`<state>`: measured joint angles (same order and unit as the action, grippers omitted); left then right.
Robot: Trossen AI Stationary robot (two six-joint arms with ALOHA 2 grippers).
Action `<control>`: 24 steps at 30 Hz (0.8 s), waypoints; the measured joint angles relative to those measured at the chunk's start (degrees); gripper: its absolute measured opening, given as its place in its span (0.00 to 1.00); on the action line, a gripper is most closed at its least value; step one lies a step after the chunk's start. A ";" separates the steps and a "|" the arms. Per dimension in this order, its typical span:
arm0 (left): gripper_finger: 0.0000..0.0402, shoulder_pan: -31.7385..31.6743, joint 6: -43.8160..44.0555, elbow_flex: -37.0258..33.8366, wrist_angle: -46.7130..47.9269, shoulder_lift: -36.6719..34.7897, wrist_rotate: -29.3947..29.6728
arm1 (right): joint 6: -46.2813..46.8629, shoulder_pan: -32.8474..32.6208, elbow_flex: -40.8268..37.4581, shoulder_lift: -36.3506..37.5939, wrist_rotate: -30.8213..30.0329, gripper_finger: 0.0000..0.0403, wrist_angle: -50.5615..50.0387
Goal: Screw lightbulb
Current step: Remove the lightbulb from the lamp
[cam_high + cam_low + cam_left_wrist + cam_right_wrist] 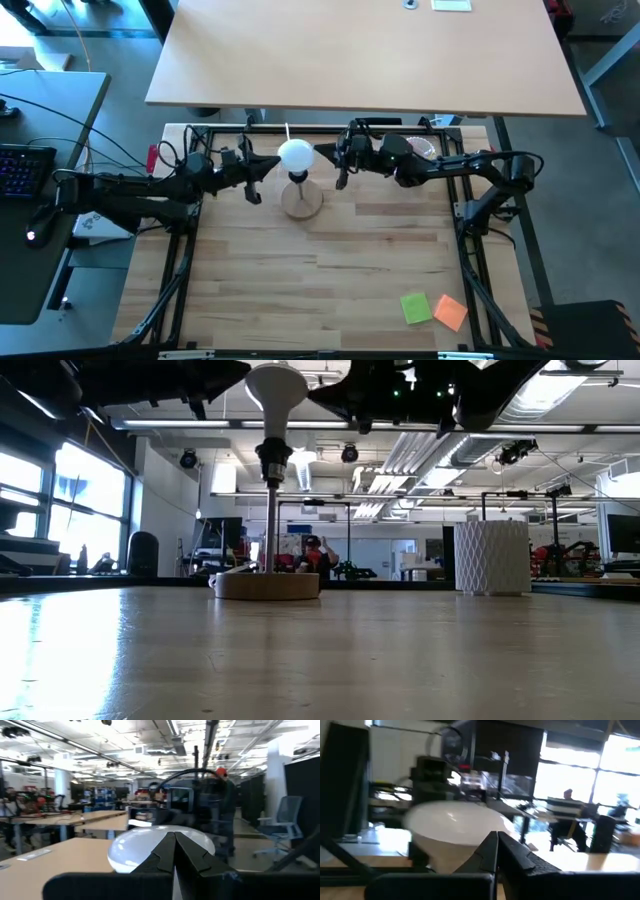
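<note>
Lightbulb [296,154] sits upright in the black socket atop the thin post of the round wooden lamp base [302,202], its white globe up and its neck tapering down into the socket, as the low view shows [277,390]. It lies between the two pincers, at the far side of the wooden table [330,270]. The left gripper [254,190] hangs just to the bulb's left, fingers clenched together with nothing between them; in its wrist view the pinched tips [172,851] point at the globe [150,845] right ahead, apart from it as far as can be told. The right gripper [342,176] hangs just to the bulb's right, likewise clenched on nothing, its closed tips [496,851] aimed at the globe [455,822] close in front. Behind the right pincer stands a white ribbed cup [491,557]. Well away from both pincers, at the table's near right corner, lie a green sticky note [416,308] and an orange one [451,312].
</note>
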<state>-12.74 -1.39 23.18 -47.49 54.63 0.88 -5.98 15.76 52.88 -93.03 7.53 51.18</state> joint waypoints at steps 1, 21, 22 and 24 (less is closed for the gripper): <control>0.00 0.31 0.39 0.00 0.07 0.02 -0.06 | -0.01 0.04 -0.01 -0.08 -1.01 0.00 -0.38; 0.00 3.00 -2.36 -0.17 17.52 -12.95 9.46 | -3.52 -1.06 -0.28 1.72 -2.76 0.00 0.73; 0.00 2.60 -2.38 -0.17 18.03 -13.18 9.76 | -3.33 -1.27 -0.28 1.73 -0.84 0.00 0.86; 0.00 1.44 -2.32 -0.17 18.54 -12.96 9.85 | -2.84 -1.81 -0.28 1.73 2.75 0.00 1.02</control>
<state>-11.30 -3.70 23.00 -28.95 41.67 10.74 -8.81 13.95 52.60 -91.31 10.28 52.20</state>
